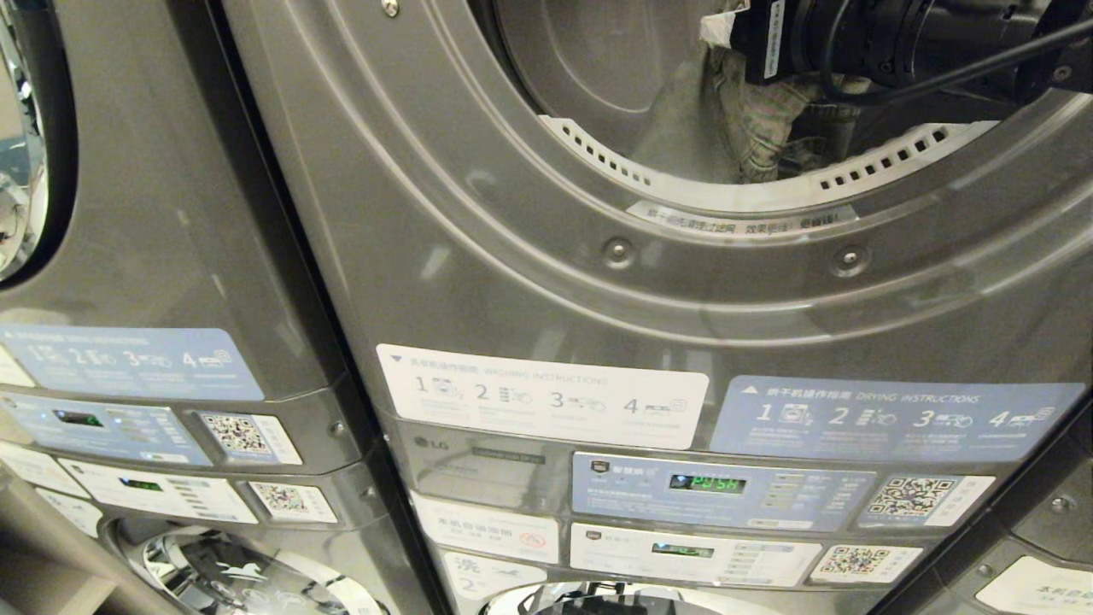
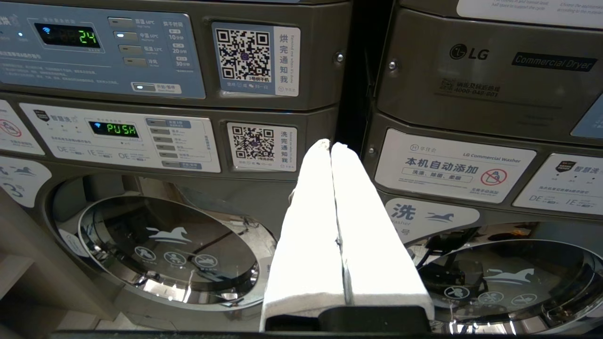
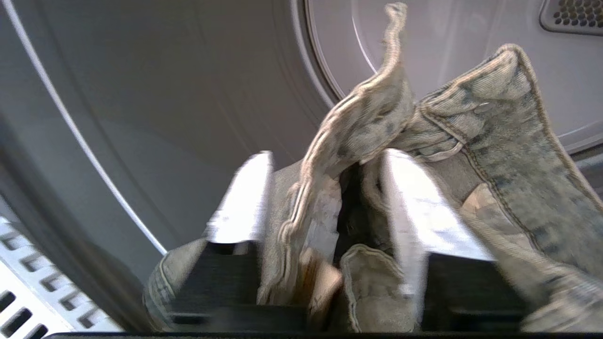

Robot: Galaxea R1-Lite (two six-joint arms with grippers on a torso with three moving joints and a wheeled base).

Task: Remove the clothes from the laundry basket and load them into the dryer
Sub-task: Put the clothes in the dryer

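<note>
My right gripper (image 3: pixel 325 157) is inside the dryer drum (image 3: pixel 165 94), its white fingers spread apart. A faded denim garment (image 3: pixel 509 141) lies loosely between and over them, with a dark gap beside one finger. In the head view my right arm (image 1: pixel 862 43) reaches into the round dryer opening (image 1: pixel 683 184), where the denim garment shows below the gripper. My left gripper (image 2: pixel 330 143) is shut on nothing, parked low in front of the machines' panels. The laundry basket is out of view.
Below the dryer opening sit instruction stickers and a control panel (image 1: pixel 726 491) showing green digits. A second stacked machine (image 1: pixel 128 256) stands at the left. Glass washer doors (image 2: pixel 165 245) are at the bottom, close in front of my left gripper.
</note>
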